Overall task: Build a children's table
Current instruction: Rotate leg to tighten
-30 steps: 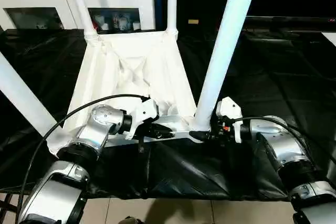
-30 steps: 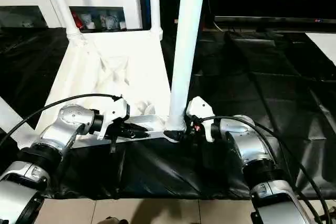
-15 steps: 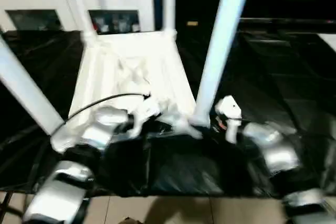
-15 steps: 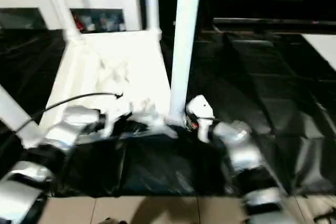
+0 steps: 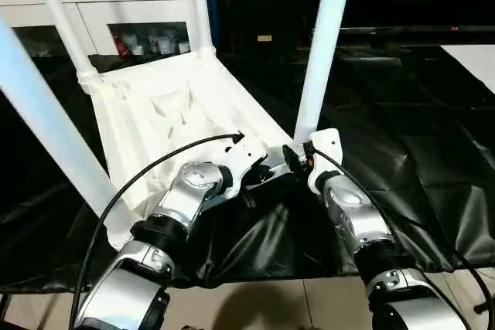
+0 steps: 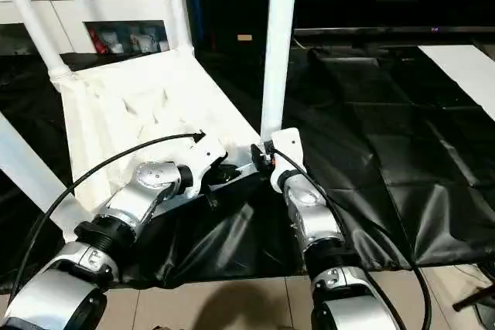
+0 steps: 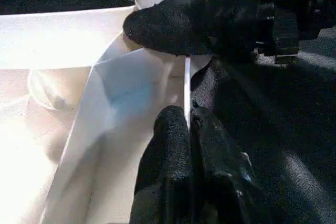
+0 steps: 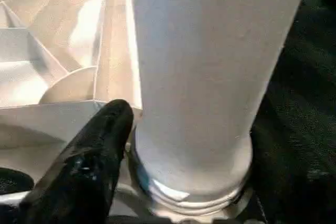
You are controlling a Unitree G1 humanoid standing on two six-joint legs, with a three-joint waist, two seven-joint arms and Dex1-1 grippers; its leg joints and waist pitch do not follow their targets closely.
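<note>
Nearest the robot, the left gripper (image 7: 190,124) had its jaws pressed together on the thin near rim of the tabletop (image 5: 166,113), a pinch that the left wrist view showed edge-on, while the head views gave mainly the silver forearm and black cable above it. The right gripper (image 5: 296,154) sat at the base of the near right leg (image 5: 325,44); the right wrist view showed one black finger (image 8: 86,166) beside the leg's flared end where it entered the corner socket, the other finger hidden, so the jaws stood spread about the leg, though contact could not be told. The tabletop lay upside down on the surface draped in black cloth (image 5: 402,121), ribbed underside up, its long axis running away from the robot and skewed toward its left. All four legs pointed upward: near left leg (image 5: 54,129), far left leg (image 5: 58,21), far right leg (image 5: 199,5). Beyond stood a white cabinet (image 5: 116,5) with glass doors.
</note>
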